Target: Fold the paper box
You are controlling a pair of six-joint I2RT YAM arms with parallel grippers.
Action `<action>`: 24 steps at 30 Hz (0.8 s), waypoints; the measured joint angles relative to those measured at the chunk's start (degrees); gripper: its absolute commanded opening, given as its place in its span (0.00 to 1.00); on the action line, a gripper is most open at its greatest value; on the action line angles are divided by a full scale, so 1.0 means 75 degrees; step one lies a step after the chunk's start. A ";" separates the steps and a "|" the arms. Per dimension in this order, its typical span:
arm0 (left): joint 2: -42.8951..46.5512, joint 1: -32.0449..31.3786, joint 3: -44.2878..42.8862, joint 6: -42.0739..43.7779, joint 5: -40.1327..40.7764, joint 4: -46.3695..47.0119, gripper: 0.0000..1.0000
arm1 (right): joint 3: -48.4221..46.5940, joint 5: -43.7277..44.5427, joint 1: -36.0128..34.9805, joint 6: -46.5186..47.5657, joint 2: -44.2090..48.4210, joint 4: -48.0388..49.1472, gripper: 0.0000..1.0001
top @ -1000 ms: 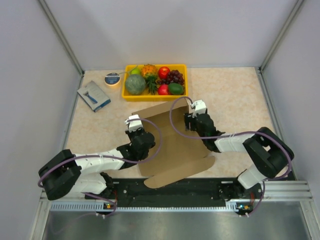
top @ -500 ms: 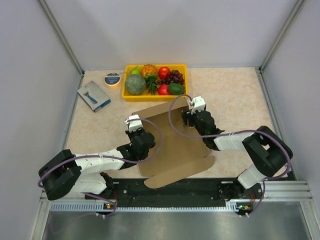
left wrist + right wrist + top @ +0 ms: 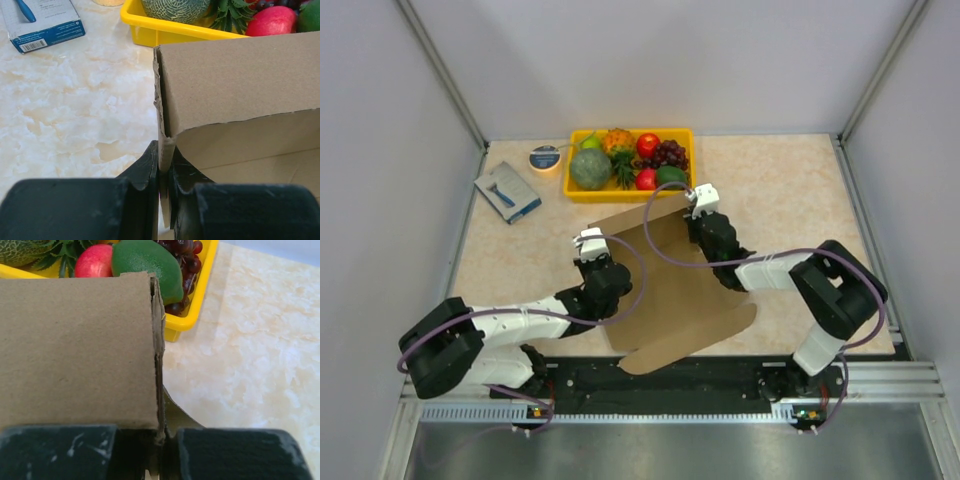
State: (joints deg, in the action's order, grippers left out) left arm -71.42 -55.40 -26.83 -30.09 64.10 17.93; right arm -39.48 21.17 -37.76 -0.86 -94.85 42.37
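The flat blue-and-grey packet (image 3: pixel 507 191) lies on the beige marbled tabletop (image 3: pixel 790 180). The left gripper (image 3: pixel 164 162) is clamped on the left edge of the plain brown corrugated paper box (image 3: pixel 670 290). The box is a die-cut sheet with a raised far panel and a rounded near flap, located between both arms, just in front of the yellow plastic fruit tray (image 3: pixel 630 193). The right gripper (image 3: pixel 161 432) pinches the panel's ragged right edge.
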 measured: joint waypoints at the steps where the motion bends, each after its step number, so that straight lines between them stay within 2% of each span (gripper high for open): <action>1: -0.0026 0.0000 -0.0029 0.0000 0.0003 -0.0006 0.00 | -0.0041 0.0108 -0.0029 0.0044 -0.0055 0.0009 0.00; 5: -0.0061 0.0017 -0.0070 -0.0041 0.0055 -0.0076 0.00 | -0.0312 0.0752 -0.0280 0.0224 -0.0245 -0.0041 0.00; 6: -0.0070 0.0020 -0.0085 -0.0070 0.0073 -0.0117 0.00 | -0.0373 0.0898 -0.0332 0.0248 -0.0265 -0.0079 0.04; 7: -0.0087 0.0023 -0.0117 -0.0119 0.0102 -0.0175 0.00 | -0.0434 0.1023 -0.0376 0.0254 -0.0271 -0.0163 0.42; 9: -0.0137 0.0023 -0.0195 -0.0248 0.0149 -0.0315 0.01 | -0.0498 0.1125 -0.0402 0.0189 -0.0248 -0.0329 0.65; 10: -0.0152 0.0020 -0.0227 -0.0326 0.0163 -0.0402 0.04 | -0.0487 0.1204 -0.0396 0.0152 -0.0198 -0.0469 0.83; 11: -0.0152 0.0020 -0.0265 -0.0417 0.0169 -0.0487 0.09 | -0.0420 0.1256 -0.0379 0.0090 -0.0070 -0.0691 0.88; 17: -0.0140 0.0020 -0.0323 -0.0871 0.0207 -0.0816 0.16 | 0.1049 0.1233 -0.0332 -0.1032 0.2416 -0.2436 0.97; 20: -0.0119 0.0020 -0.0326 -0.1035 0.0178 -0.0930 0.27 | 0.1483 0.0959 -0.0326 -0.1649 0.3858 -0.3695 0.99; 21: -0.0105 0.0020 -0.0326 -0.1090 0.0087 -0.1058 0.33 | 0.1521 0.0866 -0.0312 -0.1760 0.4173 -0.4054 0.99; 24: -0.0055 0.0012 -0.0289 -0.1198 -0.0131 -0.1367 0.42 | 0.1440 0.0423 -0.0163 -0.2139 0.4963 -0.5415 0.99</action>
State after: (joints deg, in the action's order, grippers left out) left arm -71.83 -55.31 -28.99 -39.07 63.11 7.68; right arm -28.69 24.34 -38.98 -16.91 -57.63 1.76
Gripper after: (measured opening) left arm 0.342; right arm 0.987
